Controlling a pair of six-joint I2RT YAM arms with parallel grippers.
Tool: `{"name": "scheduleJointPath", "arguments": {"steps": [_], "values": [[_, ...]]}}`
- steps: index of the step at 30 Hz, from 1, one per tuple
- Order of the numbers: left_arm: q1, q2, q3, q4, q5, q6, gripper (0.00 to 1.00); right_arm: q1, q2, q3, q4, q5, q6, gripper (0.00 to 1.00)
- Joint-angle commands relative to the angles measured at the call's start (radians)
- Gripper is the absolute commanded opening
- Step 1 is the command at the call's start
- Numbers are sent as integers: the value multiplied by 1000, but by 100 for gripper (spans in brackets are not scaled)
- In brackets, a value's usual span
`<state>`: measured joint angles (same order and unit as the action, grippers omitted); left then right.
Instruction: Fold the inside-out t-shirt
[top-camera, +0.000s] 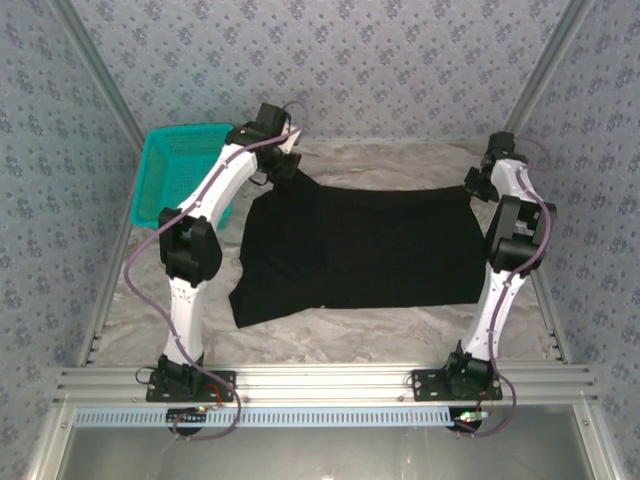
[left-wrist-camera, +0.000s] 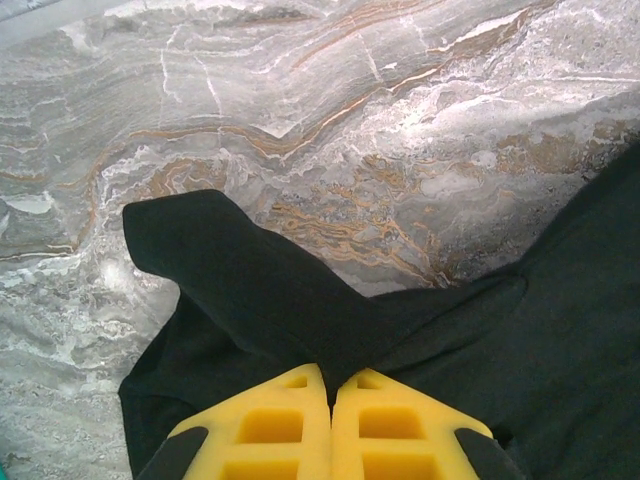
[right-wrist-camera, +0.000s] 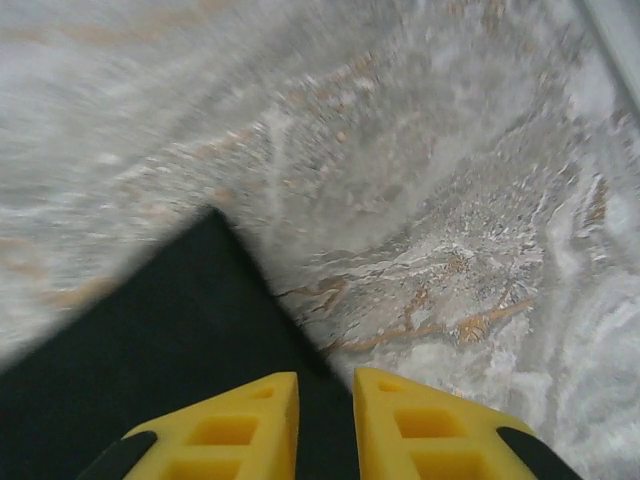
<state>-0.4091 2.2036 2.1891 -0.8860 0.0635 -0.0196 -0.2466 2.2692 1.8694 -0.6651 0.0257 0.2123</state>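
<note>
The left arm (top-camera: 195, 250) and right arm (top-camera: 505, 265) have white tubular links with black joint housings. A mauve cable (top-camera: 132, 268) loops along each. Black base plates (top-camera: 190, 385) sit at their feet. The left gripper (left-wrist-camera: 331, 380) and right gripper (right-wrist-camera: 326, 385) have yellow block fingers (left-wrist-camera: 270, 425) with rectangular recesses and black outer corners.

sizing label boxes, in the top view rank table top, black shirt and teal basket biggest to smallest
1. table top
2. black shirt
3. teal basket, partly hidden behind the left arm but clearly smallest
</note>
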Motion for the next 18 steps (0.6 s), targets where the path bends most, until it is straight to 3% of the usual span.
{"name": "scheduleJointPath", "arguments": {"steps": [1,6,10,18], "values": [[-5,42,34,6,19,0,1,13,35,64,-55,90,-32,29],[-6,70,58,5,25,0,1,32,8,40,11,61,-52,36],[-6,77,61,2,22,4,1,34,26,55,59,-33,-17,41],[-7,85,69,-2,22,10,1,34,152,212,29,-72,43,47]]}}
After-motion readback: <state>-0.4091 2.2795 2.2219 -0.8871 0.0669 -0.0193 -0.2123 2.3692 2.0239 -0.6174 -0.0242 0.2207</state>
